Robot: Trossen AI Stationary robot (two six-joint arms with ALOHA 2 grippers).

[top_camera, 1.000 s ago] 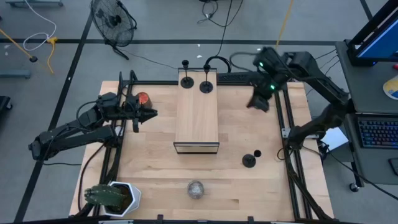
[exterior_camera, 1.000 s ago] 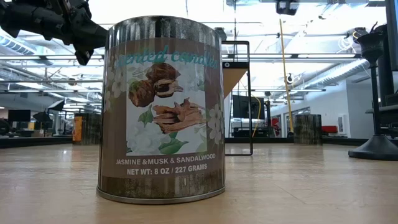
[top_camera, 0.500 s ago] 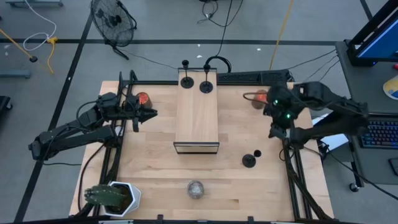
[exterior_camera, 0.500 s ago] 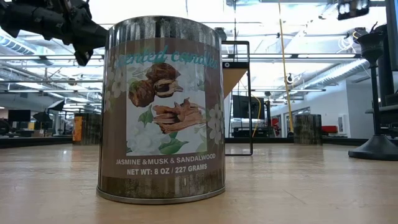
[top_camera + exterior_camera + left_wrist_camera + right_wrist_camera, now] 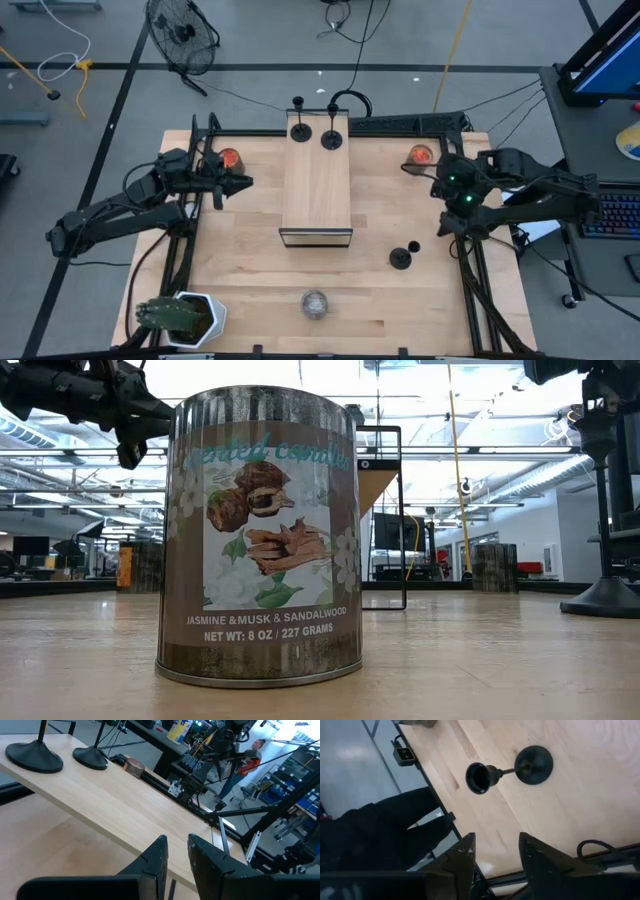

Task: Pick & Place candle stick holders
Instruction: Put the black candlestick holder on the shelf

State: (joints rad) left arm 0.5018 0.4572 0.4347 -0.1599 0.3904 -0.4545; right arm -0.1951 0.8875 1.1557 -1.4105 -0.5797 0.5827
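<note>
Two black candle stick holders (image 5: 298, 130) (image 5: 331, 138) stand by their disc bases on the far end of a wooden box (image 5: 317, 185); the left wrist view shows their bases (image 5: 35, 757) (image 5: 91, 757). A third holder (image 5: 402, 256) stands on the table at the near right, and also shows in the right wrist view (image 5: 512, 770) and the low view (image 5: 605, 510). My right gripper (image 5: 447, 222) (image 5: 495, 855) hovers open above the table, just on the far-right side of that holder. My left gripper (image 5: 243, 182) (image 5: 177, 842) hangs left of the box, its fingers narrowly open on nothing.
Two jars with orange tops (image 5: 230, 158) (image 5: 421, 155) stand at the far left and far right. A silvery candle tin stands near the front edge, and a potted plant (image 5: 180, 315) sits at the near left corner. The candle tin (image 5: 260, 540) fills the low view.
My right gripper has swung from over the far-right jar toward the table's near edge and down, and now hangs close to the holder on the table. The jar has come into full view. My left arm has kept still.
</note>
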